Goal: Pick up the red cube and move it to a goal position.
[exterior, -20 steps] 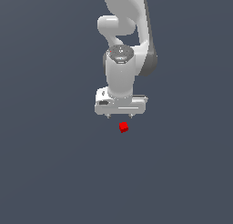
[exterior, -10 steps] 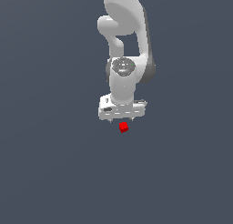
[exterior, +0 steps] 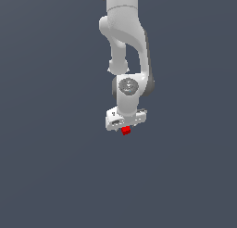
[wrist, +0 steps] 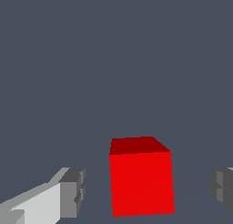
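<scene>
The red cube (exterior: 125, 130) rests on the dark grey floor, directly under the white hand, and only its lower part shows in the exterior view. My gripper (exterior: 126, 126) has come down around it. In the wrist view the red cube (wrist: 141, 180) stands between the two grey fingertips, one (wrist: 72, 193) on one side and the other (wrist: 223, 185) on the far side. There is a visible gap on each side, so the pads are not touching it. My gripper (wrist: 148, 189) is open.
A plain dark grey floor (exterior: 55, 176) lies all around. The white arm (exterior: 125, 32) rises from the hand to the upper edge of the exterior view. No other objects show.
The hand has come down toward the cube and twisted a little, so the gap between hand and cube has closed. The cube has not moved.
</scene>
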{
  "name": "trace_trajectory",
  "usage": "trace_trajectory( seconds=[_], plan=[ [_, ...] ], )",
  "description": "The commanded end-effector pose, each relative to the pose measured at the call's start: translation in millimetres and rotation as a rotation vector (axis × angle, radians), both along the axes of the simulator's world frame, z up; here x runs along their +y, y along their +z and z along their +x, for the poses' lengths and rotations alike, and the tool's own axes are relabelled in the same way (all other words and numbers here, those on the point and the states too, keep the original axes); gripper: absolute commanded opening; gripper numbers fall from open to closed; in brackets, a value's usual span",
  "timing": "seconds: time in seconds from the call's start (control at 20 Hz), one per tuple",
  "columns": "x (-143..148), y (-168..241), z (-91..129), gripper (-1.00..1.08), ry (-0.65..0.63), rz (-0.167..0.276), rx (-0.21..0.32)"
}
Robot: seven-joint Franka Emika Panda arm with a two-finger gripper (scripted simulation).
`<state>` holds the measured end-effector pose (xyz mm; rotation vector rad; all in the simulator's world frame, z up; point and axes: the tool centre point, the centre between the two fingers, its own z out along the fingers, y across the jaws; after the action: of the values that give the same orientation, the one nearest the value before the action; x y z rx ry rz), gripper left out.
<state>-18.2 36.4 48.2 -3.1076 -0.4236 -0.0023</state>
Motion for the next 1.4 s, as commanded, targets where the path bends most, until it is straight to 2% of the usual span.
trace_trajectory(
  seconds=[0.0, 0.35, 0.4, 1.0, 1.35],
  plan=[
    [2, -14, -2, 1.0, 0.03, -0.001, 0.0],
    [3, -28, -4, 1.0, 0.06, -0.005, 0.001],
    [3, -28, -4, -1.0, 0.06, -0.005, 0.001],
    [2, -27, -4, -1.0, 0.06, -0.005, 0.001],
    [-14, -7, 7, -1.0, 0.06, -0.005, 0.001]
  ],
)
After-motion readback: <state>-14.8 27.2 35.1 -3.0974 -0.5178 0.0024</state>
